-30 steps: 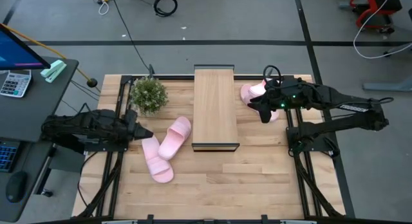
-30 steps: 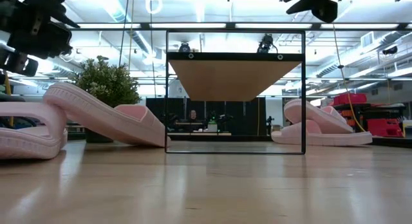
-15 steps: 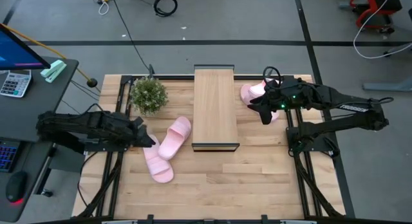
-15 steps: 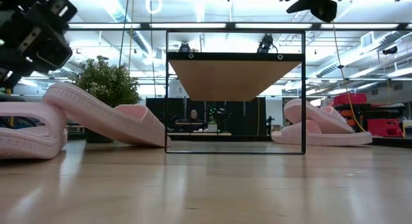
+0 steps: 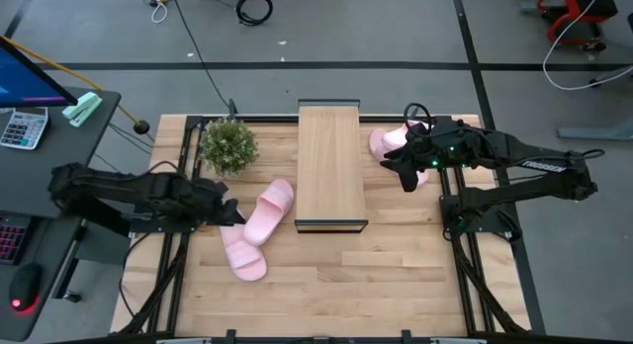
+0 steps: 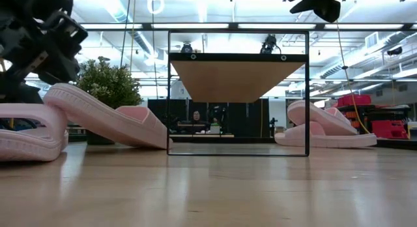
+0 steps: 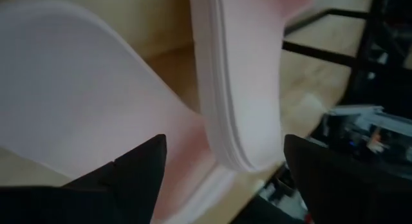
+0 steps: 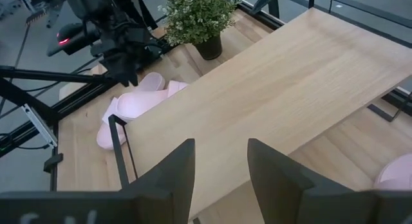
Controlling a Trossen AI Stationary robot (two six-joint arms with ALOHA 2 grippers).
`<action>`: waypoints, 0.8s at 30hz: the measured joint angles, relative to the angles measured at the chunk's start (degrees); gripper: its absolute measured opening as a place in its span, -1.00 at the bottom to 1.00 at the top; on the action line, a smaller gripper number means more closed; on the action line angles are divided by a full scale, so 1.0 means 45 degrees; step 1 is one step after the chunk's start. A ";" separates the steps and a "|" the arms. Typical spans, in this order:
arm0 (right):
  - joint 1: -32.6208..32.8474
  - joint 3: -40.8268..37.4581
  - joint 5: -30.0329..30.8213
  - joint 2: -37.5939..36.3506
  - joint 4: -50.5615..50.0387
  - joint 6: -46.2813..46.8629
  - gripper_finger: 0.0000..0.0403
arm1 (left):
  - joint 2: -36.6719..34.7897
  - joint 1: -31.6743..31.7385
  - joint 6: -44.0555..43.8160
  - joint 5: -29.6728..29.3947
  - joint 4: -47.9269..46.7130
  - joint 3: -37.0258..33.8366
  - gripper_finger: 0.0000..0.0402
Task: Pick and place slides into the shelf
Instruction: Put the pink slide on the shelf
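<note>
The large pale wooden worktop (image 5: 326, 285) carries everything; across its middle stands the long narrow shelf (image 5: 330, 164) with a light wood top board and thin black metal frame, its space beneath bare in the low view; a small green potted plant (image 5: 228, 144) sits near the shelf's left side, toward the far edge.

2 pale pink foam slide sandals (image 5: 255, 227) lie left of the shelf, 1 leaning with its heel end propped on the other, so that they cross; the upper 1 reaches nearly to the shelf's frame; the other 2 pale pink slides (image 5: 388, 141) lie stacked right of the shelf, near the far right corner, partly hidden under the right arm.

The left end effector (image 5: 226, 214) sits low at the crossed pair, at the far end of the lower sandal; its 2 dark fingers (image 7: 138, 169) are spread wide, and the wrist view shows the pink sole edge and strap filling the gap between them, very close; whether the fingers touch the foam cannot be told, and nothing is pinched.

The right end effector (image 5: 404, 171) hangs above the stacked pair, partly covering those slides; its fingers (image 8: 174, 176) stand partly apart with nothing between them, pointing across the shelf's board.
</note>
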 joint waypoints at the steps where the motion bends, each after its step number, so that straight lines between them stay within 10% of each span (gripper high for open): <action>1: 0.0000 -0.0002 0.0003 0.0000 -0.0002 0.0001 -0.26 | 0.0104 0.0000 0.0000 -0.0191 0.0007 0.0000 0.64; 24: -0.0010 -0.0005 0.0015 0.0106 0.0038 0.0199 -0.26 | 0.3593 0.0786 0.1019 -0.2277 0.2272 0.0005 0.82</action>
